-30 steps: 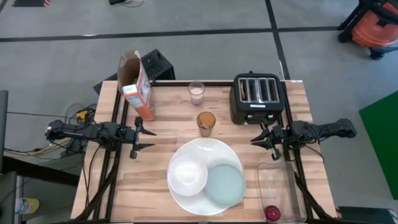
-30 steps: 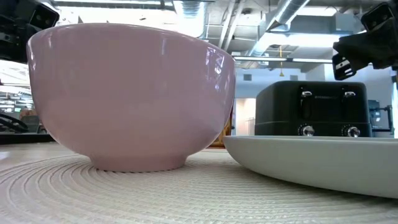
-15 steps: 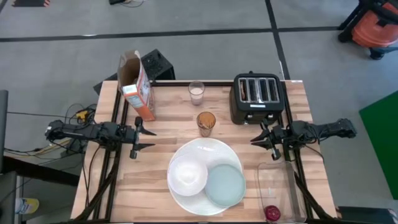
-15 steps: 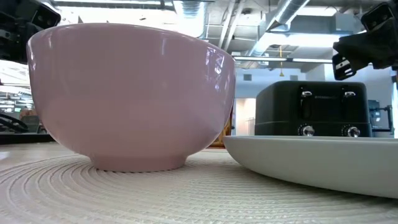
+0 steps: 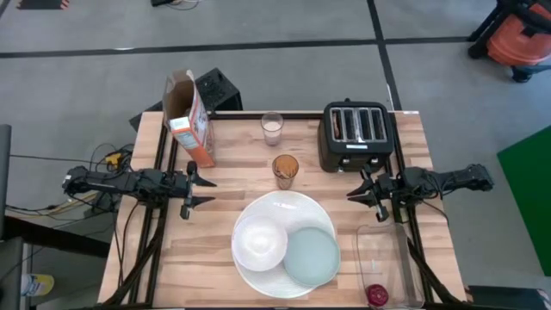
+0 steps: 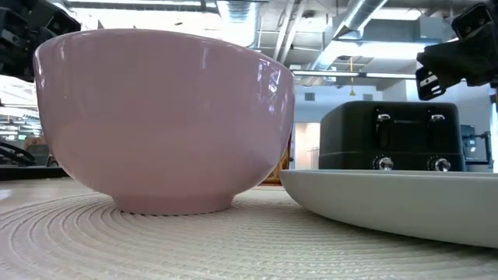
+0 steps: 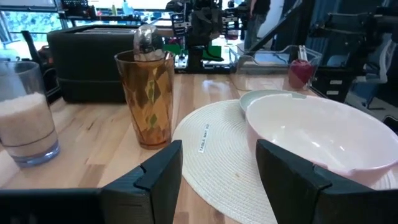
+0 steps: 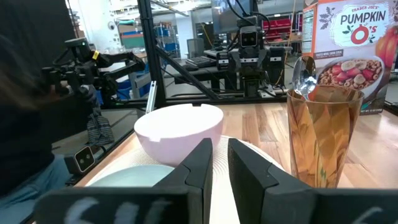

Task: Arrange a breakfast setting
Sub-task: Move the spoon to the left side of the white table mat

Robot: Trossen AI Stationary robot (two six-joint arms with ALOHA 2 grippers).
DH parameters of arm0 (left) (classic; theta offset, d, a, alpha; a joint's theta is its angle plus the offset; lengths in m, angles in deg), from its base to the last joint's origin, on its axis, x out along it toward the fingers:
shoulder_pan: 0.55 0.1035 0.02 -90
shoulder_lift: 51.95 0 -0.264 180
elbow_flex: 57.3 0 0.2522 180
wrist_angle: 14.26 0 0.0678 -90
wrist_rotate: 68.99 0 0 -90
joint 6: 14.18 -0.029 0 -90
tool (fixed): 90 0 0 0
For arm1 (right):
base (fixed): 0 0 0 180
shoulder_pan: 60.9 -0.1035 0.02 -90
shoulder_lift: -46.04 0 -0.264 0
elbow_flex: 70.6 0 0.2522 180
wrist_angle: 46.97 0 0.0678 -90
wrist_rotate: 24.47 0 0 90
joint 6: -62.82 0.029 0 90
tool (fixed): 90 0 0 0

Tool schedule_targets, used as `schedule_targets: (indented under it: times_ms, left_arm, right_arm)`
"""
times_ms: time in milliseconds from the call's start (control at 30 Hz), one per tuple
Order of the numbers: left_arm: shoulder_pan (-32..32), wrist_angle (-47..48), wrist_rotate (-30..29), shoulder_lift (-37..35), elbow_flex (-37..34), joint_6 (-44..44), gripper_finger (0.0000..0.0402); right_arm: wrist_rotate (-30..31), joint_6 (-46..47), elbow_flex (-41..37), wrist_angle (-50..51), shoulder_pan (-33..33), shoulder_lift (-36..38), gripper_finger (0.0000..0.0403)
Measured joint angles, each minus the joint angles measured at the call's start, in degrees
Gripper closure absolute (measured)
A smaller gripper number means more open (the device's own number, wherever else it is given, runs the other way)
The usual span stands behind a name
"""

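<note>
A pale pink bowl (image 5: 260,241) and a pale green small plate (image 5: 312,256) sit on a large white round plate (image 5: 280,207), ribbed like a woven mat. Behind them stands the amber glass (image 5: 285,170) with a spoon (image 7: 148,40) standing in it, bowl end up. The milk glass (image 5: 272,129) and the orange-white cereal box (image 5: 189,129) stand farther back. The red fruit (image 5: 377,294) lies in a clear tray at the near right. No toast shows plainly. My left gripper (image 5: 205,191) hovers open at the table's left. My right gripper (image 5: 353,191) is slightly open and empty, right of the plate.
A black toaster (image 5: 357,135) stands at the back right, just behind my right gripper. The clear tray (image 5: 379,258) lies along the near right edge. Bare wood shows at the table's near left and between the cereal box and the large plate.
</note>
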State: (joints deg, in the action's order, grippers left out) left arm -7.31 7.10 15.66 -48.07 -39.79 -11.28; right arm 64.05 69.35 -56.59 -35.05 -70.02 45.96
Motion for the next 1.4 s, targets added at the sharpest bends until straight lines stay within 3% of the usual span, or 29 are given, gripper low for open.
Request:
schedule_targets:
  times_ms: [667, 767, 900, 1133, 1233, 1400]
  left_arm:
    - [0.00, -0.14, -0.75, 0.12, -0.02, 4.62, 0.0210]
    - [-0.02, -0.45, -3.57, 0.15, -0.02, 2.21, 0.0210]
    - [0.00, -0.87, -8.04, 0.14, -0.02, 1.40, 0.0210]
    - [-0.02, -0.60, -5.11, 0.26, -0.02, 0.46, 0.0210]
    - [-0.02, -0.57, -4.98, 0.26, -0.02, 1.31, 0.0210]
    - [-0.02, -0.57, -4.98, 0.26, -0.02, 5.50, 0.0210]
  right_arm:
    - [0.00, 0.00, 0.00, 0.00, 0.00, 0.00, 0.0327]
    - [0.00, -0.59, 0.00, -0.05, 0.00, 0.01, 0.0327]
    - [0.00, -11.28, 0.01, -0.09, 0.13, -0.01, 0.0327]
    - [0.81, -30.26, 0.02, -0.83, 0.17, -0.02, 0.0327]
    - [2.89, -28.66, 0.01, -3.70, 0.23, 0.01, 0.0327]
    - [2.89, -17.51, 0.00, -5.54, 0.21, 0.01, 0.0327]
